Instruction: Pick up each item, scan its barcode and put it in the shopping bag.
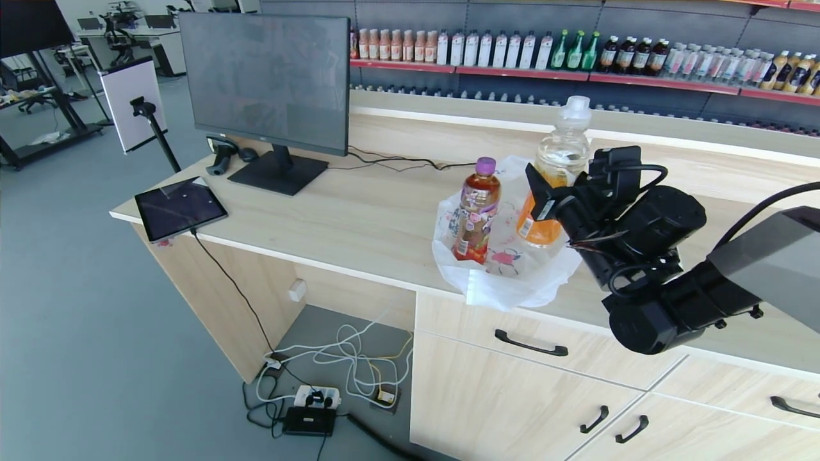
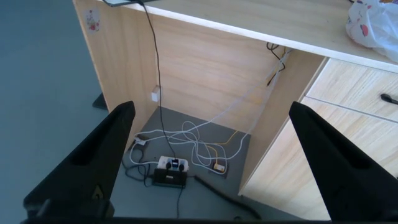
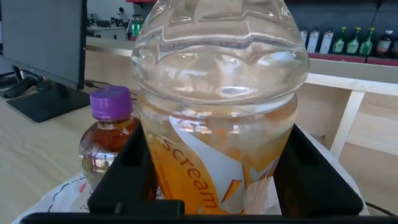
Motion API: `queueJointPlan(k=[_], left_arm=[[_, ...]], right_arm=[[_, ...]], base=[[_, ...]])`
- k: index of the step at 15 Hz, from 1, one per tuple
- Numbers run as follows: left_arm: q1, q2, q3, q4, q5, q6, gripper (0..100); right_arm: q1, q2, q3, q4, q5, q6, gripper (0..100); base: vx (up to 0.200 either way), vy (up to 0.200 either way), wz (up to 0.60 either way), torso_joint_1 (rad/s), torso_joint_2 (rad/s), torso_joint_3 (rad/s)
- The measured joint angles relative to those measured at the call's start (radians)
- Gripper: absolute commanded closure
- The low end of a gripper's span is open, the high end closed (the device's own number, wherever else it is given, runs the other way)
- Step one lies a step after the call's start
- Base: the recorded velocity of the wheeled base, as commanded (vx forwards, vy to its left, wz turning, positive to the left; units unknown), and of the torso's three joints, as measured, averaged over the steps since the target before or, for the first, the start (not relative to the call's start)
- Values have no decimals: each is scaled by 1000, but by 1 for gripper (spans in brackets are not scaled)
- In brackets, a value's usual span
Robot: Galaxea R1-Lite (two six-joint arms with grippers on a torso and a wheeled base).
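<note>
From the head view, a pale wooden counter (image 1: 359, 211) carries a dark monitor (image 1: 272, 80), a tablet (image 1: 180, 208) at its near left corner and a handheld barcode scanner (image 1: 221, 157) just beside the monitor's foot. Toward the right, a white shopping bag (image 1: 506, 282) lies crumpled open on the counter's front edge. A purple-capped tea bottle (image 1: 477, 211) stands upright inside it. Just beside that, the right gripper (image 1: 546, 203) is clamped round the lower half of an orange-labelled bottle (image 1: 560, 160), which is upright over the bag; whether its base rests on the plastic I cannot quite make out. Rows of drinks line the shelf (image 1: 576, 54) behind. In the left wrist view, the left gripper (image 2: 211, 115) hangs low in front of the counter with its two fingers spread wide and nothing between them. It faces the recess under the counter, where a power strip (image 2: 174, 165) and looped cables (image 2: 205, 140) lie on the floor; a corner of the bag (image 2: 373, 22) shows above the drawers (image 2: 354, 87). In the right wrist view, the black fingers (image 3: 134, 168) press either side of the orange-labelled bottle (image 3: 221, 74), the purple-capped one (image 3: 109, 137) close by.
</note>
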Motion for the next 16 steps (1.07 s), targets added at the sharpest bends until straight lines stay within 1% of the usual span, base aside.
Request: queueJointPlan(k=[5,9,16], left_arm=[[0,0,0,0,0,0,0],[0,0,0,0,0,0,0],[1,0,0,0,0,0,0]], right_arm=[[-32,69,-62,0,0,4,100],[-36,138,-97,1,-3,2,100],[-72,197,-133,0,-6,3,100]], base=[[0,0,0,0,0,0],[0,0,0,0,0,0],[0,0,0,0,0,0]])
